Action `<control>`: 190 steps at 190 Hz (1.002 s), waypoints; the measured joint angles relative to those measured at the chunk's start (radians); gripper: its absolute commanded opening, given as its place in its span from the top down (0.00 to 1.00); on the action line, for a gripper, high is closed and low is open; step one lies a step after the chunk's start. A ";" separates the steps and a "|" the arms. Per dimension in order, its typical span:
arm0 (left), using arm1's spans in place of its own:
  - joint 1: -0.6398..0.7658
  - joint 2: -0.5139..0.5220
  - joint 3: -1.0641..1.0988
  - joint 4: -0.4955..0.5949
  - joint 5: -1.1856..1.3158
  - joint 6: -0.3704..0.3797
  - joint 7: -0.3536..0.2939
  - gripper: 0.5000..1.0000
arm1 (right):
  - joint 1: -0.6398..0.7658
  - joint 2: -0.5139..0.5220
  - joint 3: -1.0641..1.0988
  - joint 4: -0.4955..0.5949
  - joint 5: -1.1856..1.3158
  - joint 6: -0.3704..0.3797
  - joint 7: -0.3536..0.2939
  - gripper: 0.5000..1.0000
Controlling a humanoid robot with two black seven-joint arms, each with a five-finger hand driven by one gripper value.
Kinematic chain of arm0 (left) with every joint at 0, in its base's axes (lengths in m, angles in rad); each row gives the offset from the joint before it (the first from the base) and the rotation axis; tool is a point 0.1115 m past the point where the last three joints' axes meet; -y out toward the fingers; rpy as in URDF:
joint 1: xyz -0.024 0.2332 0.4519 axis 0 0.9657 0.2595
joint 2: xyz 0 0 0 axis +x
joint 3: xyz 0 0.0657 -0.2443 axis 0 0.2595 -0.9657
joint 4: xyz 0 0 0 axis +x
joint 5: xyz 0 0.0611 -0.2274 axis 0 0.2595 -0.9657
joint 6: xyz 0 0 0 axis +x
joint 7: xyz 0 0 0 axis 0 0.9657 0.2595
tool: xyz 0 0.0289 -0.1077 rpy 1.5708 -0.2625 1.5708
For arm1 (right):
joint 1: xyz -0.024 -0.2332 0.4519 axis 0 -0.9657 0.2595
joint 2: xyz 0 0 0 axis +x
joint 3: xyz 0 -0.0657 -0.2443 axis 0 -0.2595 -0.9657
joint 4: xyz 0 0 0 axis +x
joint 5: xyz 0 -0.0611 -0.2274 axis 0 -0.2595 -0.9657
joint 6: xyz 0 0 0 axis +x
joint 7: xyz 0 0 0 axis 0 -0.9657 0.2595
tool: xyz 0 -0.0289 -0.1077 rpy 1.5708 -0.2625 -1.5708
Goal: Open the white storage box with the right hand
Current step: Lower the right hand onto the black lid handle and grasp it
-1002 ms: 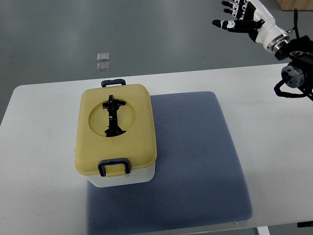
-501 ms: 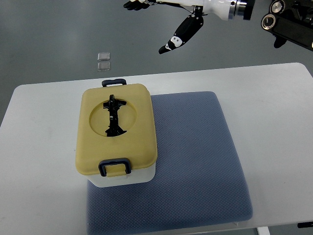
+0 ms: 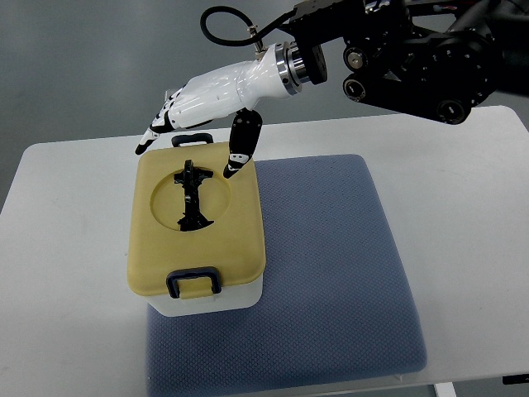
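White storage box (image 3: 207,302) sits on the left part of a blue-grey mat (image 3: 331,273), which lies on a white table (image 3: 463,207). Its yellow lid (image 3: 235,240) is closed, with a round recess holding a folded black handle (image 3: 192,198). A dark blue latch (image 3: 193,281) clasps the near edge of the lid, and a second latch (image 3: 192,139) shows at the far edge.

Right hand (image 3: 207,103) reaches in from the upper right, its white shell joined to a black arm (image 3: 413,50) that crosses the top of the view. The hand hangs over the far end of the box with its fingers spread loosely and holding nothing. The thumb (image 3: 240,149) points down toward the lid's far right corner, its tip just over the rim of the recess; whether it touches the lid cannot be told. The other fingertips (image 3: 153,132) extend past the far left corner of the box, near the far latch, above the table.

Two small clear squares (image 3: 174,103) lie on the grey floor beyond the table.
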 measured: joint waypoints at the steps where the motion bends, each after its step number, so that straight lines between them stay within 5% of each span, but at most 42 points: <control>1: 0.000 0.000 0.000 0.000 0.000 0.000 0.000 0.00 | 0.001 0.001 -0.002 0.000 -0.001 -0.001 0.000 0.17; 143: 0.000 0.000 0.000 0.000 0.000 0.000 0.000 0.00 | 0.005 0.100 -0.089 0.000 -0.036 -0.113 0.001 0.30; 190: 0.000 0.000 0.000 0.000 0.000 0.000 -0.001 0.00 | -0.020 0.106 -0.093 -0.004 -0.051 -0.122 -0.002 0.50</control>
